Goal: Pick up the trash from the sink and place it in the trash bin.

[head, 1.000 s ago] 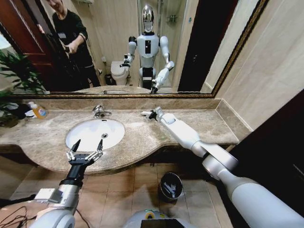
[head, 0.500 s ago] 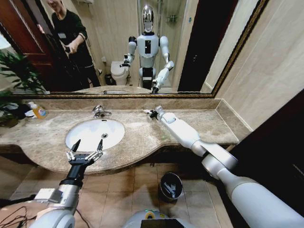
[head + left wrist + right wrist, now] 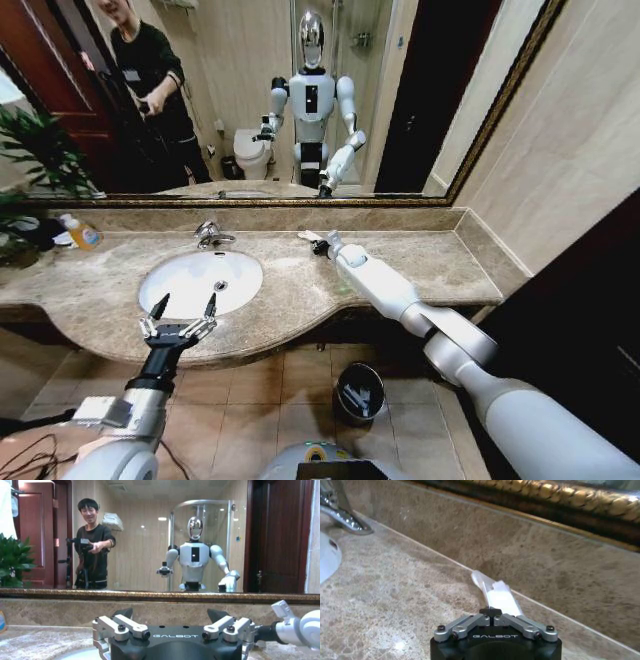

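1. Two arms are seen in the head view: the right arm is stretched far across the tabletop [image 3: 120, 275], its right tool [image 3: 319, 243] at the far side near the backsplash, right of the faucet [image 3: 210, 234].
2. The right tool's fingers are pressed together on a white sachet [image 3: 496, 593], which sticks out beyond the tips above the marble; one piece of trash is thus held.
3. The left arm is held low at the near edge of the tabletop, in front of the sink [image 3: 200, 280], with the left tool [image 3: 181, 306] pointing forward and its two dark fingers spread wide, nothing between them.
4. One sink is counted, a white oval basin; no pieces can be made out inside it.
5. One trash bin [image 3: 358, 392] stands on the tiled floor below the tabletop, near the robot's base, well apart from the held sachet.
6. One orange bottle [image 3: 80, 233] stands at the far left, beside a green plant [image 3: 35, 150].
7. Beige-brown marble forms the tabletop, and a gold-framed mirror [image 3: 505, 95] runs along the wall behind it.
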